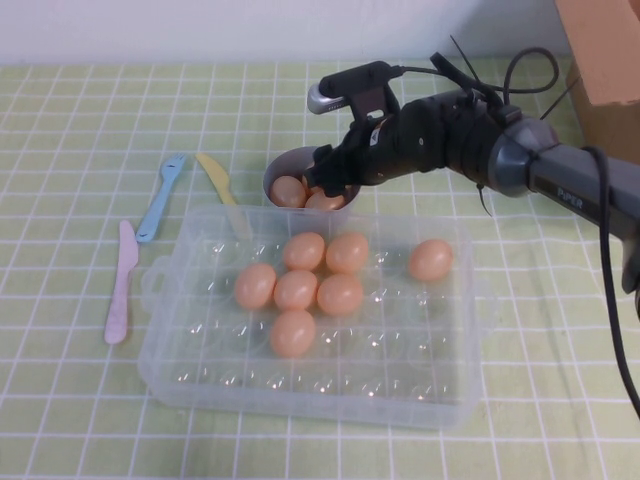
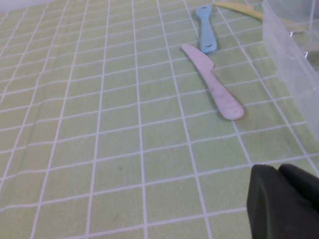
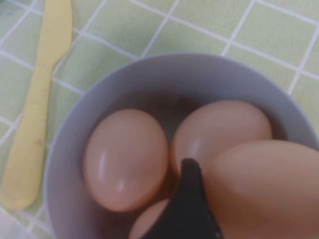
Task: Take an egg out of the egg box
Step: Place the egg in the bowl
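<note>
The right gripper (image 1: pixel 335 175) is hovering over the small pale grey round bowl (image 1: pixel 285 165), which is sitting just beyond the far edge of the large clear plastic egg box (image 1: pixel 300 390) toward the middle of the green checked desk (image 1: pixel 80 100). The right wrist view is showing one smooth peach-orange egg (image 3: pixel 264 189) lying right at the jaws and above the bowl's other eggs, so it is already outside the box. Whether the jaws are clamping it or standing apart from it cannot be told. At least three other eggs are crowding the bowl beneath it, and the spot below that egg is looking tight; judging by this, the coming move is turning on the egg being straight over the bowl rather than its rim. The egg's long axis is running off the picture's edge and cannot be read for sure. Seven more eggs are resting in the box's dimpled cells, six bunched near its middle and one apart toward its right side. The left gripper (image 2: pixel 286 199) is waiting low over the desk's left part, near a pale pink plastic knife (image 2: pixel 212 82) and well apart from the bowl, so the right arm is far the nearer; the left jaws are shut. A blue plastic fork (image 1: pixel 160 200) and a yellow plastic knife (image 1: pixel 215 175) are lying between the pink knife and the bowl.
</note>
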{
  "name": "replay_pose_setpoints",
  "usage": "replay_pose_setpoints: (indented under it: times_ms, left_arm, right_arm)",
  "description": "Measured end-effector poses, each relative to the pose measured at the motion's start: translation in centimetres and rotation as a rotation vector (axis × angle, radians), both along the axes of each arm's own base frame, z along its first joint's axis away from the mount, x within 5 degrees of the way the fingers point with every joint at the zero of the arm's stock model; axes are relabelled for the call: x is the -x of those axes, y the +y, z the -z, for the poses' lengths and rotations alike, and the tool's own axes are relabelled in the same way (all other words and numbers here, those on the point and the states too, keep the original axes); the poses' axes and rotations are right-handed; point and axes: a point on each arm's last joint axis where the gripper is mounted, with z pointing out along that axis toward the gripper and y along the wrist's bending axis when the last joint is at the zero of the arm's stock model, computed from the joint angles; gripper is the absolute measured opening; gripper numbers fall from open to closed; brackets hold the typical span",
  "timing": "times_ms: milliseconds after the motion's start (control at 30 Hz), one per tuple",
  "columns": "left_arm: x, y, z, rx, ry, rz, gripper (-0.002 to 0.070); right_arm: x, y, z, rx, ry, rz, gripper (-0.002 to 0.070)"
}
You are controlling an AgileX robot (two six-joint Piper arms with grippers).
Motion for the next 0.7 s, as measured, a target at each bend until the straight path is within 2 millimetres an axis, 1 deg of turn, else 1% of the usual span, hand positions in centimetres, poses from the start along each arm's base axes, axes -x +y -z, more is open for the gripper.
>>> replay_pose_setpoints:
  times_ms: [100,200,400,500,600,633,700]
  left_arm:
    - [0.0,0.0,0.0,0.000,0.000,0.000,-0.0005]
    - [0.0,0.0,0.0,0.000,0.000,0.000,-0.0004]
    - [0.0,0.0,0.0,0.000,0.000,0.000,-0.0005]
    - [0.0,0.0,0.0,0.000,0.000,0.000,-0.0004]
    - [0.0,0.0,0.0,0.000,0.000,0.000,-0.0005]
    - [0.0,0.0,0.0,0.000,0.000,0.000,-0.0005]
    - [0.0,0.0,0.0,0.000,0.000,0.000,-0.0005]
  right_arm:
    - [0.1,0.0,-0.2,0.007,0.014,-0.003,0.0532]
    - [0.1,0.0,-0.9,0.015,0.029,-0.008,0.0542]
    - [0.4,-0.1,-3.2,0.043,0.081,-0.023,0.0559]
    - [1.3,-0.5,-4.8,0.064,0.118,-0.031,0.0560]
    - [2.9,-0.9,-7.1,0.089,0.158,-0.052,0.0548]
    - [3.9,-0.9,-8.2,0.101,0.177,-0.066,0.0531]
    - [5.2,-1.0,-9.6,0.118,0.205,-0.084,0.0473]
